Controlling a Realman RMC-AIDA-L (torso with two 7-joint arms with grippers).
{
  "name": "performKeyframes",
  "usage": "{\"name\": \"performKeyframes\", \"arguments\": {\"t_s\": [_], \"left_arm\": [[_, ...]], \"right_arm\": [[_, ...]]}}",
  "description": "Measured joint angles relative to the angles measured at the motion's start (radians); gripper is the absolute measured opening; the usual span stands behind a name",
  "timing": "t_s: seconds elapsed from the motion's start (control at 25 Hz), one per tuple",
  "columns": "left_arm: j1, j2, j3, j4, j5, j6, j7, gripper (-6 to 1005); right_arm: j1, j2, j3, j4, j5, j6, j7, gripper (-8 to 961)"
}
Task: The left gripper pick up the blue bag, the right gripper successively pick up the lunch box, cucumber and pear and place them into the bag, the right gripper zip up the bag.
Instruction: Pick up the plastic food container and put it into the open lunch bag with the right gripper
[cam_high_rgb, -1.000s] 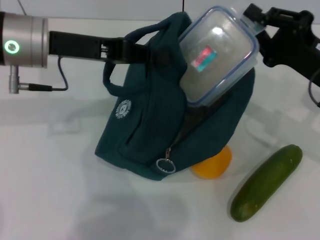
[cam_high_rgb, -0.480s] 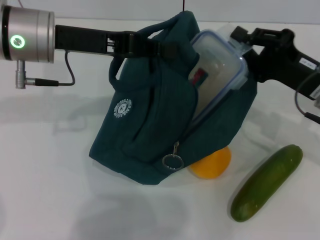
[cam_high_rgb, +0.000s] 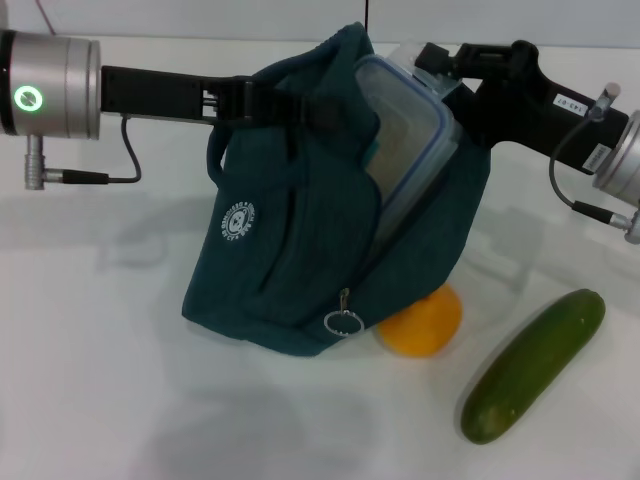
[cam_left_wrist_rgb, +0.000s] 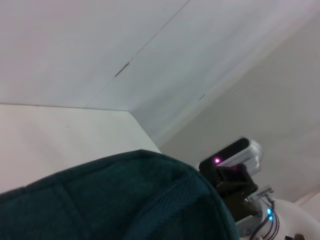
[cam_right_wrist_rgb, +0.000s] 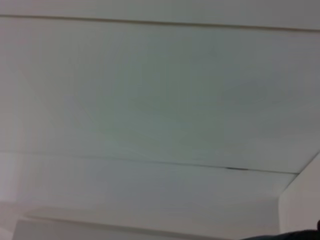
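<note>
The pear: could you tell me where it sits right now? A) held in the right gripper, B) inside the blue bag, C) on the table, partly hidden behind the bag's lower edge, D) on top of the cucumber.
C: the pear rests on the table, its upper left part hidden by the lower edge of the blue bag, apart from the cucumber.

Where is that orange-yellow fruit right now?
In the head view the pear sits on the white table, tucked against the lower right edge of the blue bag, with the cucumber lying apart to its right.
</note>
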Motion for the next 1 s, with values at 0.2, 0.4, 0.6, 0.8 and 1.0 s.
{"name": "performKeyframes", "arguments": {"t_s": [0.2,0.4,0.6,0.8,1.0], "left_arm": [[0.006,0.01,-0.016,-0.006,0.001,0.0,0.008,70],[0.018,0.025,-0.021,-0.009,0.006,0.0,0.011,70],[0.037,0.036,-0.034,-0.01,0.009,0.0,0.019,71],[0.05,0.037,-0.05,-0.01,0.006,-0.001,0.026,71],[0.058,0.036,-0.052,-0.01,0.006,0.002,0.029,71]], "right_arm": [[0.01,0.0,-0.045,-0.033,-0.004,0.016,-0.005,110],[0.036,0.0,-0.133,-0.043,-0.008,0.076,-0.013,111],[0.052,0.0,-0.161,-0.05,-0.008,0.098,-0.062,111],[0.066,0.0,-0.166,-0.054,-0.007,0.112,-0.094,112],[0.103,0.0,-0.215,-0.066,-0.009,0.12,-0.093,112]]}}
